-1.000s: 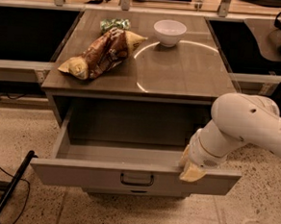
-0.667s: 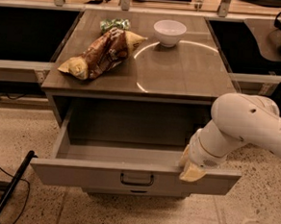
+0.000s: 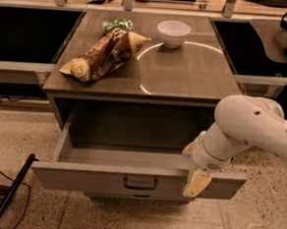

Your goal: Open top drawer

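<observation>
The top drawer (image 3: 80,177) of the grey cabinet stands pulled far out, and its deep plain interior (image 3: 127,135) is empty. Its pale grey front carries a dark loop handle (image 3: 140,184) at the middle. My gripper (image 3: 192,171), on the end of the white arm (image 3: 251,126) that reaches in from the right, sits at the top edge of the drawer front, right of the handle. Only a sliver of a lower drawer front shows; the rest of what lies under the open drawer is hidden.
On the cabinet top (image 3: 185,75) lie a brown snack bag (image 3: 106,54), a green packet (image 3: 116,25) and a white bowl (image 3: 173,33). Dark open shelves flank the cabinet. A black pole and cable (image 3: 10,193) lie on the speckled floor at the left.
</observation>
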Action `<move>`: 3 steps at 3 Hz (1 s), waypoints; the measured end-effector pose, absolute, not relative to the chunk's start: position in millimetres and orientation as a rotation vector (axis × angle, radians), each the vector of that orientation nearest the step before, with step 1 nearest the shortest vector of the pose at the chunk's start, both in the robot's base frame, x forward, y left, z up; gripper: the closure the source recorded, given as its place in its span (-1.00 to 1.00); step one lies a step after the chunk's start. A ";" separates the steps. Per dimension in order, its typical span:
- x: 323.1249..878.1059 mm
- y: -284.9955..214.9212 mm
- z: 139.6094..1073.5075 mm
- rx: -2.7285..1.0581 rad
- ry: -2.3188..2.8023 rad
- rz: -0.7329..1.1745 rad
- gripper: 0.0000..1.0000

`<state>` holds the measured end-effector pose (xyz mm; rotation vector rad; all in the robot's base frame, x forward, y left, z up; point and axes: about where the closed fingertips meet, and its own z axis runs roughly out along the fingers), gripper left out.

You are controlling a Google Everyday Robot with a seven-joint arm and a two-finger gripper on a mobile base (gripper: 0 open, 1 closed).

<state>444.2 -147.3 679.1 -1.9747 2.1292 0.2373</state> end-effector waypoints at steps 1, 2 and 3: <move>446.6 -154.7 693.4 -1.973 2.109 0.219 -1.00; 460.0 -184.9 752.2 -1.980 2.069 0.113 -1.00; 473.6 -197.6 796.7 -2.012 2.041 0.032 -1.00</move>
